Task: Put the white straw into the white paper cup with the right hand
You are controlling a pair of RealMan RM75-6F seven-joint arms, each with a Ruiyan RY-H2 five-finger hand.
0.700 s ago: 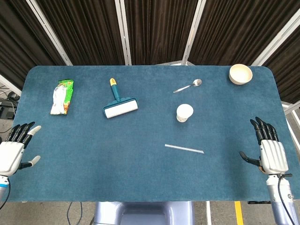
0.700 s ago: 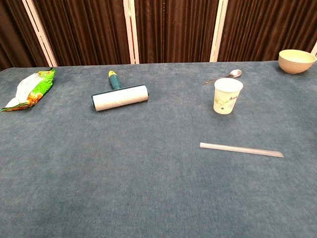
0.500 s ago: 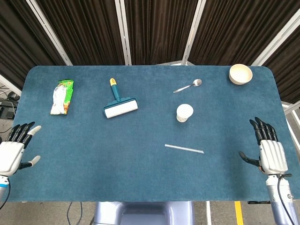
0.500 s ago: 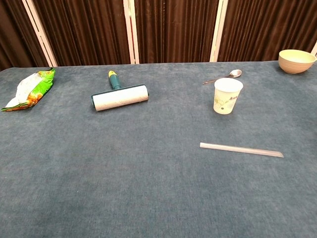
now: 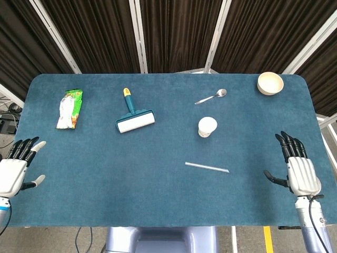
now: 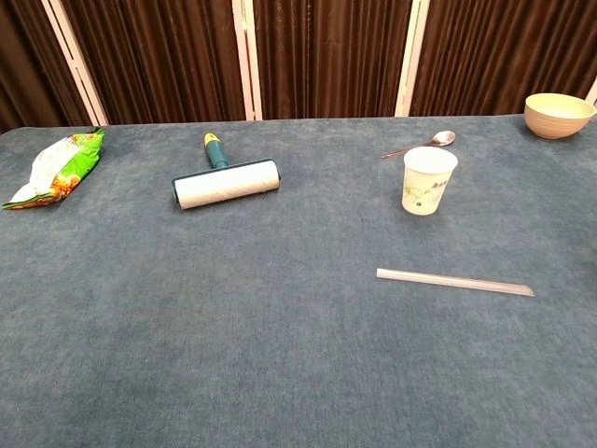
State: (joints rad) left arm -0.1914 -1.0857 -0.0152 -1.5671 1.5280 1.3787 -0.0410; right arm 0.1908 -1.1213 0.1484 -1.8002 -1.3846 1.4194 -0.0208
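The right hand (image 5: 301,171) has edged inward since a moment ago, from the 4 o'clock edge toward the middle; its fingers are spread and it holds nothing. That reads as the start of the reach, with the pick-up itself not yet begun. The left hand (image 5: 15,168) sits unmoved at 8 o'clock, also spread and empty. Neither hand shows in the chest view.

The straw (image 5: 207,167) lies flat just right of centre, about 5 o'clock from the table's middle, untouched. The cup (image 5: 207,126) stands upright at 12 o'clock from the straw, near but apart, its mouth clear.

The table (image 5: 158,200) is covered in blue-green felt. On it lie a spoon (image 5: 211,97) at 12 o'clock from the cup, a bowl (image 5: 270,83) at the 2 o'clock corner, a lint roller (image 5: 134,116) at 11 o'clock and a snack bag (image 5: 70,108) at 10 o'clock. Dark curtains (image 5: 174,31) with pale slanted bars close the room behind.
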